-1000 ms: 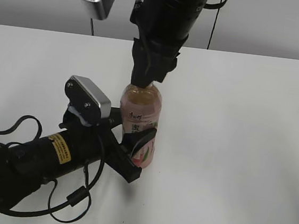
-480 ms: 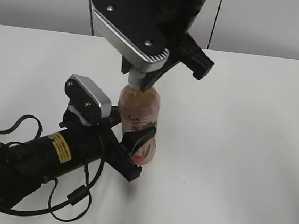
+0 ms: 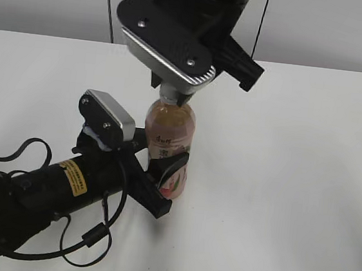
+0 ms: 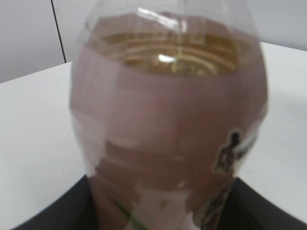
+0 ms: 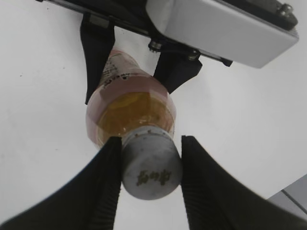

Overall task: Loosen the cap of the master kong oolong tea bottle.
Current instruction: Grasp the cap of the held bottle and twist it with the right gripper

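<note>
The master kong oolong tea bottle (image 3: 167, 144) stands upright on the white table, amber tea and pink label showing. My left gripper (image 3: 167, 176) is shut on its lower body. In the left wrist view the bottle (image 4: 168, 120) fills the frame, with dark fingers (image 4: 48, 215) at both bottom corners. My right gripper (image 3: 171, 97) comes down from above onto the bottle's top, largely hidden by its wrist camera. In the right wrist view the white cap (image 5: 151, 167) with its small dark mark sits between the two black fingers (image 5: 103, 187), which touch its ribbed side. The right gripper (image 5: 149, 184) is shut on the cap.
The left arm (image 3: 39, 192) with its cables lies along the table at the lower left. The left wrist camera (image 3: 108, 120) sits just left of the bottle. The right arm and its wrist camera (image 3: 168, 43) hang over the bottle. The white table (image 3: 292, 186) extends to the right.
My right wrist has turned about the bottle's axis while on the cap: its camera swung from the back left round to the front. The bottle and the left arm have stayed in place.
</note>
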`<action>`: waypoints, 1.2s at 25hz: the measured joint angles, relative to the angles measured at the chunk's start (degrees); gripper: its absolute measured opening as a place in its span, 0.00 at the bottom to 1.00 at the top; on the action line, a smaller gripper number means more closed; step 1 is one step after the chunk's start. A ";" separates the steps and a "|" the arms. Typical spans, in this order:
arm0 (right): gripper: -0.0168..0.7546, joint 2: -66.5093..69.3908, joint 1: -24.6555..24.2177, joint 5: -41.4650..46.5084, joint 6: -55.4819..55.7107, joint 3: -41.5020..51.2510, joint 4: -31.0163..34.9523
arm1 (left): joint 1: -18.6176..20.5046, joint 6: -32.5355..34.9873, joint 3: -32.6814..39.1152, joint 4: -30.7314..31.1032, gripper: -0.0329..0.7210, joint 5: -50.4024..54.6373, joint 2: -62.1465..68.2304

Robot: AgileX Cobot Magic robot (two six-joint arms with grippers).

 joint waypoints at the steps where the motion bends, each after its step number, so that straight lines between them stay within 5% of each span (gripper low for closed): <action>1: 0.40 -0.06 0.00 -0.06 1.13 0.00 -0.07 | 0.00 0.00 -0.02 0.00 0.53 0.04 0.00; 9: 0.75 -0.06 0.00 -0.97 18.00 0.05 -0.11 | 0.00 -0.23 -0.02 -0.08 0.53 0.04 0.00; 16: 0.77 -2.55 0.00 -1.04 45.62 0.16 3.32 | 0.00 -0.23 -0.02 0.03 0.53 0.04 0.00; 26: 0.78 -8.48 0.00 -0.97 116.35 -6.19 2.29 | 0.00 -0.23 -0.02 0.03 0.53 0.04 0.00; 30: 0.78 -7.66 -0.05 -0.97 132.97 -5.22 -0.85 | 0.00 -0.23 0.03 0.03 0.53 -0.06 0.00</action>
